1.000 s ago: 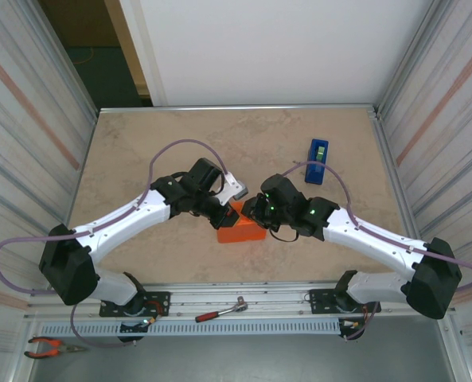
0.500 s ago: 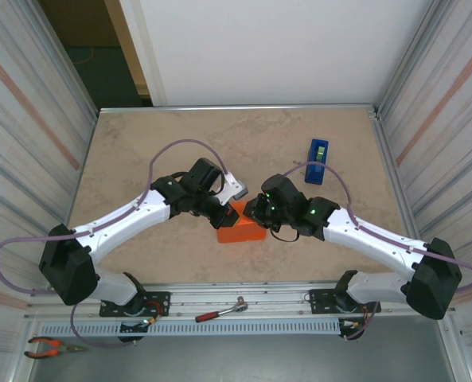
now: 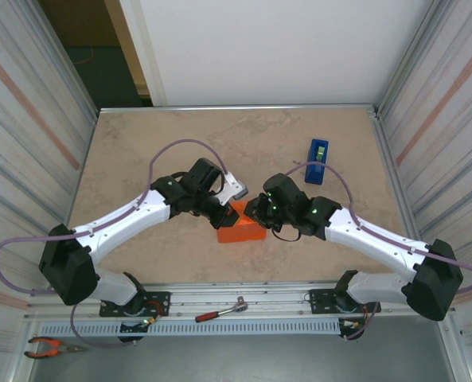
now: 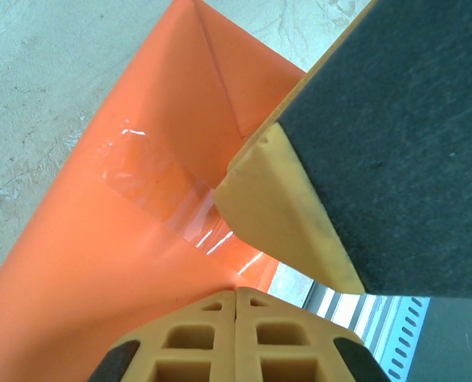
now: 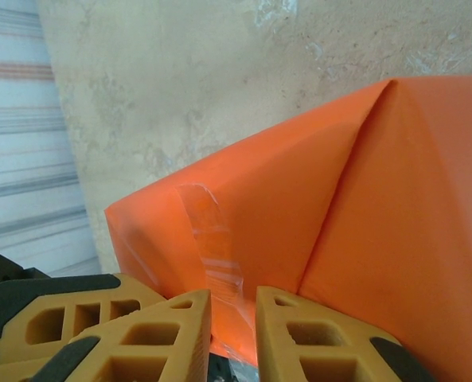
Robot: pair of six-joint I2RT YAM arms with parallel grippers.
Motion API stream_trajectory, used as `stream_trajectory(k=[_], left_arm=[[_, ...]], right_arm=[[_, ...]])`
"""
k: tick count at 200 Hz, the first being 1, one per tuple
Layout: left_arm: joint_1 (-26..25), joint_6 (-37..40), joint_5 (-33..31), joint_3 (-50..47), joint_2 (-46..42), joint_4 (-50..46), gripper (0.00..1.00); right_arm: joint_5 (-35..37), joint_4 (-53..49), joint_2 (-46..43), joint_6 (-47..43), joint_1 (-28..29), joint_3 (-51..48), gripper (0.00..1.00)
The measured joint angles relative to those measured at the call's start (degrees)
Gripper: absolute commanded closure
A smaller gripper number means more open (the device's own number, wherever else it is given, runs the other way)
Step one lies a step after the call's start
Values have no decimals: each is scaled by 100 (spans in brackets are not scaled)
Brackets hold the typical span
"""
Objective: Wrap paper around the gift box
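**A:** What was the left end effector [image 4: 236, 306] doing?

**B:** Its jaws were fully closed, tip against tip, with nothing visible between them. It was poised just over the paper [image 4: 100, 263], beside a clear tape strip [image 4: 160, 195]. The right end effector [image 5: 234, 318] showed only a narrow slit between its fingers, and I could not tell whether it pinched anything.

**A:** And the gift box [image 3: 241, 228]?

**B:** It sat on the desk [image 3: 180, 135] between the two arms, with the orange sheet already folded round it. Both tools crowded it from opposite sides.

**A:** So what could have gone wrong?

**B:** Crowding, mainly. A tan pad [image 4: 275, 199], probably the right arm's finger, sat very near the left tips, so a careless move could have knocked them together. A hard push might have slid the light box across the smooth desk or creased the paper. If the tape had bonded poorly, the fold could have sprung open on release. The tape dispenser [image 3: 317, 161] stood well apart.
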Motion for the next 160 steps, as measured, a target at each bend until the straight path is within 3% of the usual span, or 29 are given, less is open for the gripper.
stream_trajectory(k=[37,72,84,160], left_arm=[[0,0,-4,0,0,4,100],[0,0,-7,0,-2,9,100],[0,0,-7,0,-2,9,100],[0,2,-13,-37,-33,52,100]], right_arm=[[-2,-319,-304,-28,-125,-52,78],[-214,-380,-868,-229,-562,-168,100],[-345,-258,-890,-299,-697,-168,100],[-1137,632,350,-369,-769,-55,100]])
